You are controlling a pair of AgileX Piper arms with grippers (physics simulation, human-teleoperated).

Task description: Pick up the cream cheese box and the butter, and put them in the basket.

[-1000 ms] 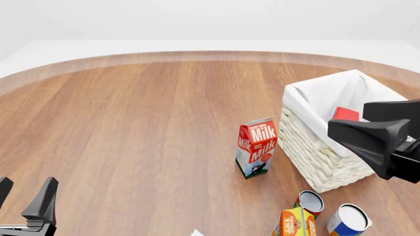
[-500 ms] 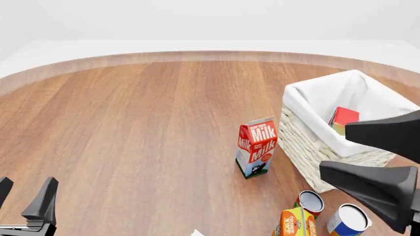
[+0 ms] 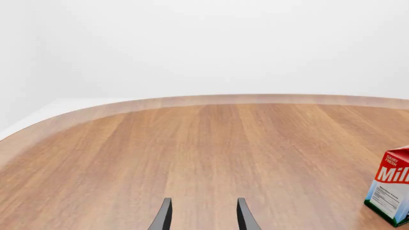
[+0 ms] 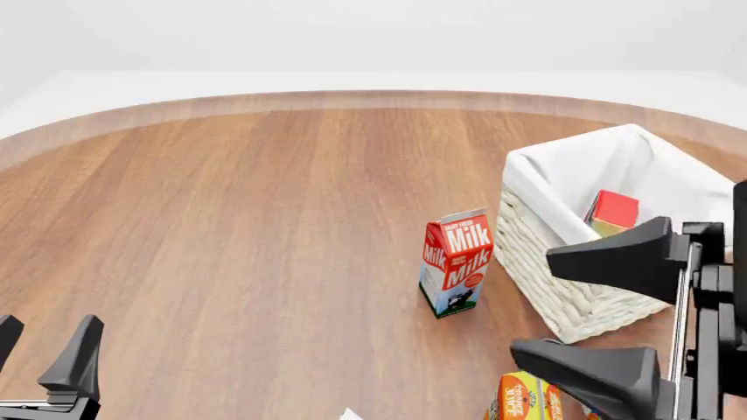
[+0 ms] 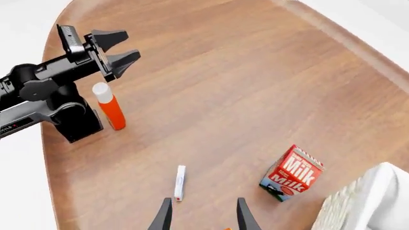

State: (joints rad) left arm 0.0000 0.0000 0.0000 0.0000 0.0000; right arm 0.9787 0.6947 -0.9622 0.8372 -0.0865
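Note:
The butter [image 4: 611, 212], a red carton, lies inside the white wicker basket [image 4: 548, 179] at the right, with no gripper touching it. My right gripper [image 4: 531, 304] hangs open and empty in front of the basket, near its front corner, above the juice carton. A thin white box with blue print [image 5: 179, 182], apparently the cream cheese box, lies on the wood near the table's front edge; only its tip [image 4: 348, 414] shows in the front view. My left gripper [image 4: 41, 346] stands open and empty at the near left, far from it.
A red-and-white milk carton [image 4: 457, 262] stands just left of the basket. An orange juice carton [image 4: 523, 398] sits at the bottom edge under my right gripper. An orange bottle with a white cap [image 5: 110, 108] stands beside the left arm's base.
My right gripper has drawn back from over the basket toward the near edge, open, leaving the butter inside. It now hides the cans. The left arm has not moved.

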